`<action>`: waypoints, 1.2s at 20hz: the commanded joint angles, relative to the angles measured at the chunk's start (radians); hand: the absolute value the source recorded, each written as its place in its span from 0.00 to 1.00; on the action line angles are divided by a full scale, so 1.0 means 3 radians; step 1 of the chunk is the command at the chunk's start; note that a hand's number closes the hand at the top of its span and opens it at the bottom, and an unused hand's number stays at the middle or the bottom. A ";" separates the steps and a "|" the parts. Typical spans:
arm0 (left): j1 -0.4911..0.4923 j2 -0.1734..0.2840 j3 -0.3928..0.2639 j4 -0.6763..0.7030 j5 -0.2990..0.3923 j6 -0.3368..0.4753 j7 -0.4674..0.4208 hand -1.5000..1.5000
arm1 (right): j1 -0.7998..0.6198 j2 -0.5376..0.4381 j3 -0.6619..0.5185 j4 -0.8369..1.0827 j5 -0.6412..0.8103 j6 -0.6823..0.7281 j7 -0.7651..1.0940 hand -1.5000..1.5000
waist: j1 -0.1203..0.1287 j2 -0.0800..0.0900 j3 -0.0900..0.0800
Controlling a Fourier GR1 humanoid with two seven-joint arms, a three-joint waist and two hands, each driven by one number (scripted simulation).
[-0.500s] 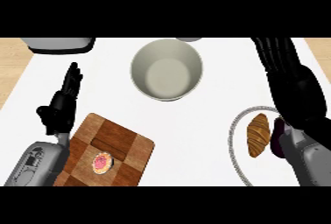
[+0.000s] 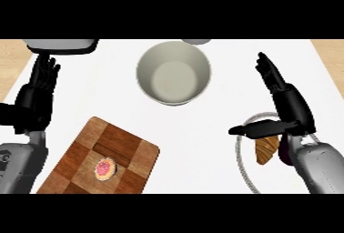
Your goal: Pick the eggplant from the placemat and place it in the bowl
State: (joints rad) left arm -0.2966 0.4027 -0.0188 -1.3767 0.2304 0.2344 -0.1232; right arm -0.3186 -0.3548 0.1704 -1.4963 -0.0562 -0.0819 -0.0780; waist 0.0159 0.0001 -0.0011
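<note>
Eggplant (image 2: 285, 153): not yet picked up, so the reach-and-grasp step of the task, with the carry to the bowl left to do.

Worktop (image 2: 201, 136): white, carries everything below.

Wooden cutting board (image 2: 77, 157): lies at the lower left, well apart from the task's things, with a small pink-iced doughnut (image 2: 105, 168) on it.

Bowl (image 2: 151, 91): stands at the upper middle, pale, deep and holding nothing, well apart from the plate.

Plate (image 2: 242, 159): sits at the lower right, grey-rimmed, partly hidden under the right forearm; serves here as what the task calls a placemat.

Right hand (image 2: 292, 102): hovers over the plate's far edge, fingers straight and pointing away, thumb stuck out sideways across the rim, holding nothing.

Left hand (image 2: 37, 98): rests at the left edge, fingers straight and up, holding nothing.

Croissant (image 2: 266, 148): lies on the plate just under the right thumb, touching or just beside the eggplant.

Eggplant again: shows only as a dark purple sliver on the plate, between croissant and right forearm, mostly hidden.

Next move, as a judgement: calls for drawing the right hand back and down over the purple sliver, curling fingers and thumb round it alone without catching the croissant, then lifting and swinging up and left to the bowl.
</note>
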 commanded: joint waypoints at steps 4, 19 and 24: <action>0.0238 0.0159 0.0247 -0.0162 0.0242 -0.0283 0.0025 0.50 | 0.0787 0.0111 0.0344 -0.0077 0.0963 -0.0760 -0.0425 0.00 | -0.0058 -0.0010 0.0003; 0.0273 0.0193 0.0320 -0.0342 0.0236 -0.0291 0.0180 0.50 | 0.0549 -0.1527 0.0178 -0.1531 0.1030 0.1059 0.2454 0.00 | -0.0094 -0.0030 -0.0011; 0.0318 0.0169 0.0366 -0.0280 0.0252 -0.0373 0.0075 0.50 | 0.0321 -0.1743 0.0080 -0.1526 0.0375 0.1809 0.2866 0.00 | -0.0038 -0.0004 -0.0005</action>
State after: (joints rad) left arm -0.2157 0.4559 0.0795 -1.4612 0.3009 0.1385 -0.0792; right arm -0.1876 -0.8166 0.2057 -1.9439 0.1655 0.3018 0.6811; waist -0.0050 -0.0039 -0.0032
